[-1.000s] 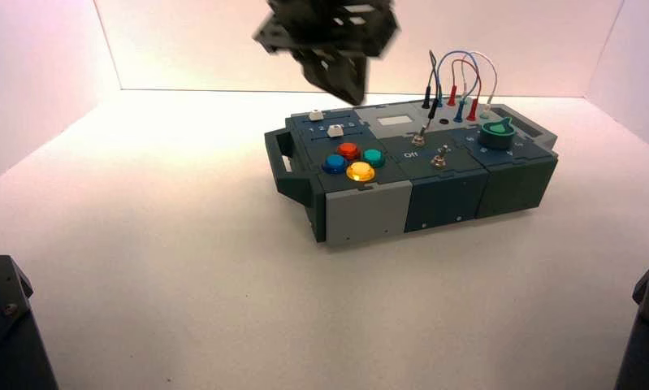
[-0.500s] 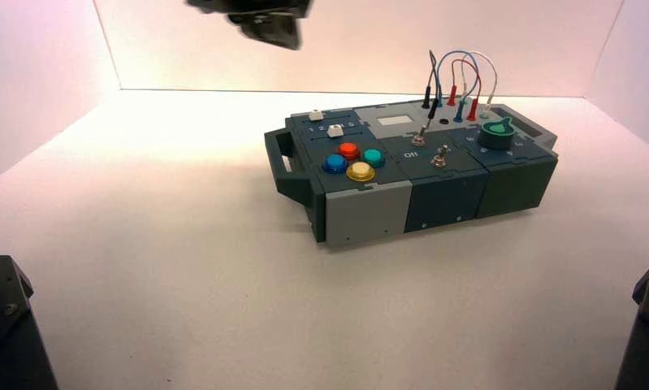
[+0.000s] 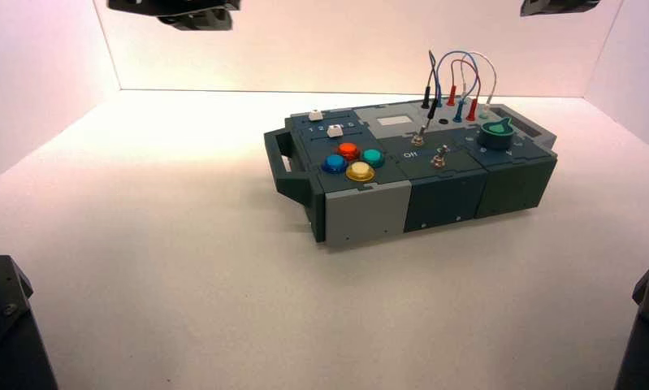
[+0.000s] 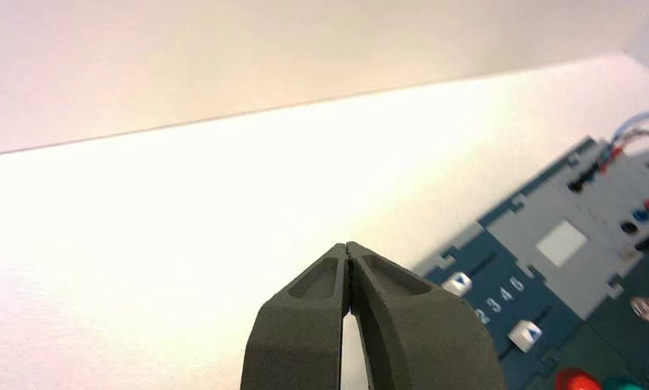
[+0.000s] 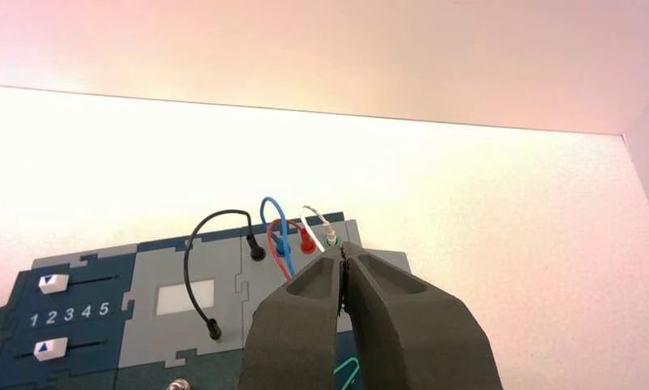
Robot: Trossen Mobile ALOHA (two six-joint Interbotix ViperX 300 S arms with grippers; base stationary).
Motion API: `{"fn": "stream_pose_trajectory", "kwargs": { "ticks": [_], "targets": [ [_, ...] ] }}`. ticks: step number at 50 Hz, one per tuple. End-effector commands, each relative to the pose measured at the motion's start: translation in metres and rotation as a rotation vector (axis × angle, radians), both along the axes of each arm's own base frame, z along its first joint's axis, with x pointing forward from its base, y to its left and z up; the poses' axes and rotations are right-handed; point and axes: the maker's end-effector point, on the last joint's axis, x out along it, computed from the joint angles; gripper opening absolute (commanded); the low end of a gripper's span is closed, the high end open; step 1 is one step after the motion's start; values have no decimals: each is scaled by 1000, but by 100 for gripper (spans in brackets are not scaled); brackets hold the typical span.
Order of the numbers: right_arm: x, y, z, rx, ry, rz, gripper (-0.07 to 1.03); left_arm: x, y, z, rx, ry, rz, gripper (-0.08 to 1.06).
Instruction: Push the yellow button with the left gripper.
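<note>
Fingertips of the left gripper [image 4: 349,252] were pressed together with nothing between them. In the high view, the left gripper [image 3: 192,13] hung at the upper edge of the frame, well apart from the box [image 3: 410,166] and to its left. The yellow button [image 3: 360,171] sat on the box's top face at the left end, nearest the front edge among 4 round buttons. It stood just beside the blue button [image 3: 334,163], the orange-red button [image 3: 348,150] and the teal button [image 3: 373,157], and nothing touched it. 2 white sliders [image 4: 525,333] lay behind the buttons, with the numerals 1 to 5 printed between them. The right gripper [image 5: 341,253] was also pressed shut, empty, above the wires [image 5: 282,226] at the box's rear.
</note>
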Motion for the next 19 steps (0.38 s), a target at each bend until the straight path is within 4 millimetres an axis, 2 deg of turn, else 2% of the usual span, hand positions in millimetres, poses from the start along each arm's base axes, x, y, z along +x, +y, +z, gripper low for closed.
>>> {"fn": "stream_pose_trajectory", "kwargs": {
  "ticks": [1,19],
  "targets": [
    [6,0,17,2,-50,-2,-2,1,0,16,-24,-54,5,-3],
    [7,1,15,3,-46,0,-2,11,-3,1,-8,-18,9,-3]
  ]
}}
